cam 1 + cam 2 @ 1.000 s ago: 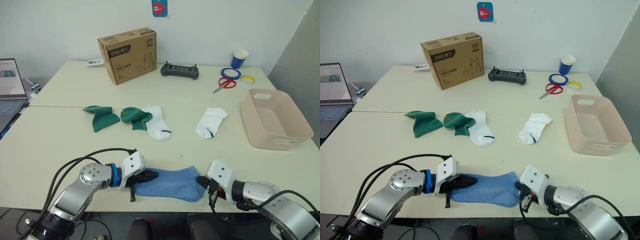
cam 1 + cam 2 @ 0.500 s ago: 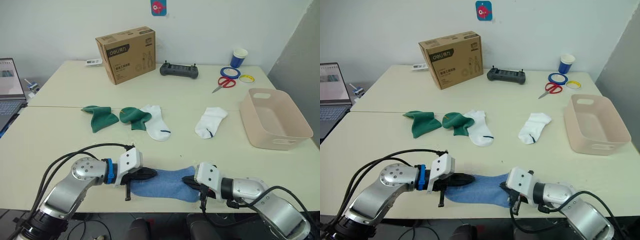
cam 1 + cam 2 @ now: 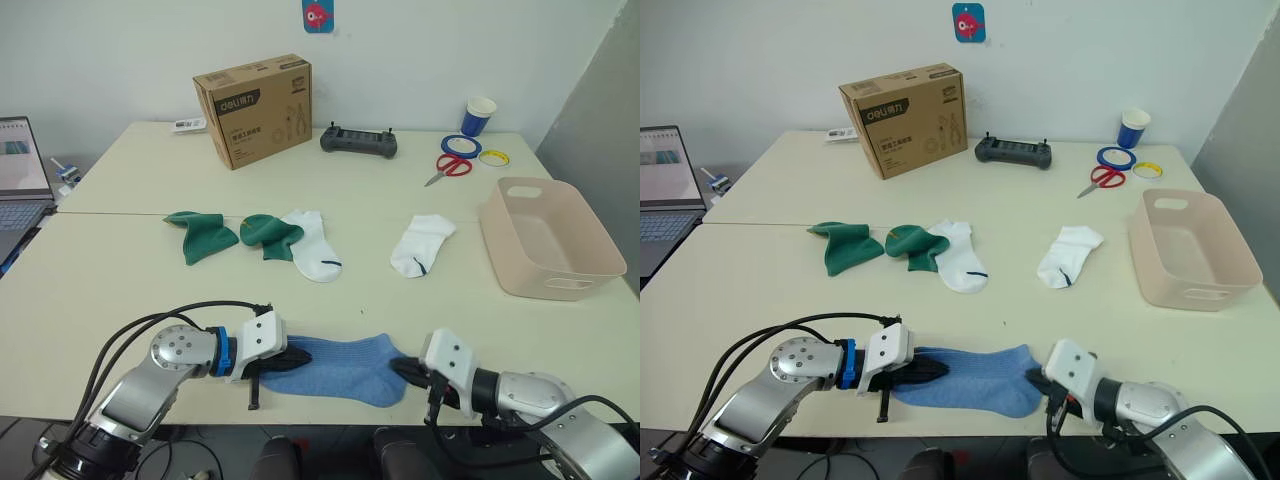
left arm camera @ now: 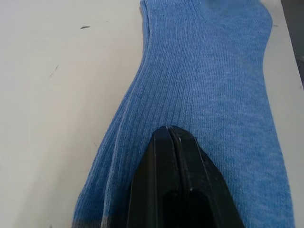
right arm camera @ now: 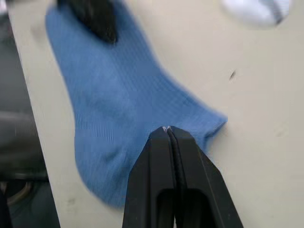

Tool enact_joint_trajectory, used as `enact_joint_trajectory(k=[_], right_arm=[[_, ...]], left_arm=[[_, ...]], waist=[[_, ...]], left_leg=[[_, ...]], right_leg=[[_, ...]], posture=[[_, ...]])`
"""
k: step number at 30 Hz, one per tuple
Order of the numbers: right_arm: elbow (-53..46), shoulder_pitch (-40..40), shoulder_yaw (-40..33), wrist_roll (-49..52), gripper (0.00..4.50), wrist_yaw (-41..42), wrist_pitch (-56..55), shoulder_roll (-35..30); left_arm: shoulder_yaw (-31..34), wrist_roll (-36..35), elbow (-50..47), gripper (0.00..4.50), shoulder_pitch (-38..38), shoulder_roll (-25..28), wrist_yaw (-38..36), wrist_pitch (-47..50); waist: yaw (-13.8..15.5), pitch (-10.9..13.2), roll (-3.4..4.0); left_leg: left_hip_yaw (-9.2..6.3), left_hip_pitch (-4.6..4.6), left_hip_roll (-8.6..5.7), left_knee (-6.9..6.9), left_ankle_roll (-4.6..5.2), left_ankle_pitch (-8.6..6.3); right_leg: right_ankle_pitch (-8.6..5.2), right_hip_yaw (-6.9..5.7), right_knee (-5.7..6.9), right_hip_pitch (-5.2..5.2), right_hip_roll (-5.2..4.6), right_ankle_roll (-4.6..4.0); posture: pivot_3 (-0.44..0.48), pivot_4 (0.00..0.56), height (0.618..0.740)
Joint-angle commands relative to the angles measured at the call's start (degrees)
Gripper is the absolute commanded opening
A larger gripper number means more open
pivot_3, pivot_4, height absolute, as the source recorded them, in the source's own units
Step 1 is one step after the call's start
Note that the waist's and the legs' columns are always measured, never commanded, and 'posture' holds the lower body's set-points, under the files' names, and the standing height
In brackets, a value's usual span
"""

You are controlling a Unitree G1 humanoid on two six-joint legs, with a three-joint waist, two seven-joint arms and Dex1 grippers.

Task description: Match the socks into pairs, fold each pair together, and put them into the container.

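Blue sock (image 3: 340, 368): laid flat along the near edge of the table (image 3: 130, 270), stretched between the two grippers.
Left gripper (image 3: 293, 361): fingers closed, pressed on the sock's left end.
Right gripper (image 3: 402, 369): fingers closed, set at the sock's right end.
Green socks (image 3: 203, 234) (image 3: 268, 233): found mid-table, left of centre.
White socks (image 3: 314, 246) (image 3: 420, 245): one touching a green sock, one lying apart to the right.
Tub (image 3: 556, 282): placed at the right edge.
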Motion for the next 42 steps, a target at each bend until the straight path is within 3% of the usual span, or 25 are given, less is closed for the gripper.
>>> enact_joint_trajectory(k=[1,2,4,11,18,22,28,42], right_arm=[[-4.29,2.69,-5.71,4.38,0.06,-3.11,2.97,2.28],[-4.29,3.60,-6.85,5.18,0.06,-3.95,3.34,3.40],[-4.23,4.84,-8.60,6.86,0.62,-5.90,4.20,5.87],[-1.90,7.12,-2.97,2.54,3.04,-9.86,3.60,7.68],[3.38,8.30,1.12,-1.05,3.04,-12.75,3.55,9.47],[3.66,9.51,2.12,-1.00,2.13,-11.31,3.58,8.72],[3.28,9.07,0.22,0.03,0.04,-10.95,2.13,9.09],[5.14,9.16,-16.95,7.34,0.04,-5.41,3.55,4.01]], left_arm=[[-0.84,1.79,1.71,0.00,-0.47,0.03,-0.60,-1.37],[-1.13,2.61,3.30,0.00,0.08,0.15,-0.67,-2.13],[-1.60,4.11,5.91,0.00,1.20,0.82,-1.18,-4.41],[-2.04,4.02,6.09,0.00,1.75,0.41,-1.45,-5.32],[-2.36,4.03,5.46,0.00,1.16,-0.70,-1.13,-4.70],[-1.96,3.89,5.09,0.00,1.35,-0.89,-0.97,-4.28],[0.56,-1.31,2.12,0.00,-0.35,-3.18,0.71,4.06],[-2.44,-2.20,-0.03,0.00,-9.45,-10.77,1.70,8.20]], waist=[[0.02,0.00,0.00],[0.01,0.00,0.00],[-0.02,-0.01,0.00],[-0.41,-0.17,0.19],[-0.30,-0.20,0.23],[-0.24,-0.32,0.26],[-0.23,-0.45,0.34],[-0.05,-0.43,0.34]], left_leg=[[0.01,-0.01,-0.01,0.00,0.00,0.00],[0.03,-0.01,-0.01,0.00,0.00,0.00],[0.03,-0.01,-0.01,0.00,0.00,0.00],[0.07,0.11,0.02,-0.06,0.00,0.00],[0.10,0.11,-0.02,-0.06,0.00,0.00],[0.08,0.11,-0.01,-0.06,0.00,0.00],[0.09,0.10,-0.03,-0.06,0.00,0.00],[0.05,0.01,-0.06,-0.04,0.01,0.00]], right_leg=[[0.00,0.01,-0.02,0.00,0.00,0.00],[0.00,0.03,-0.03,0.00,-0.01,0.01],[0.00,0.03,-0.04,0.00,-0.02,0.00],[-0.14,0.08,0.00,0.03,-0.01,-0.24],[-0.17,0.11,-0.02,0.04,-0.05,-0.29],[-0.17,0.09,-0.03,0.04,-0.04,-0.28],[-0.17,0.10,-0.03,0.05,-0.05,-0.28],[-0.02,0.06,-0.04,0.02,0.00,-0.01]], posture=[[0.000,0.150,0.723],[0.000,0.150,0.723],[0.000,0.150,0.723],[0.000,0.150,0.723],[0.000,0.150,0.723],[0.000,0.150,0.723],[0.000,0.150,0.723],[0.000,0.150,0.723]])
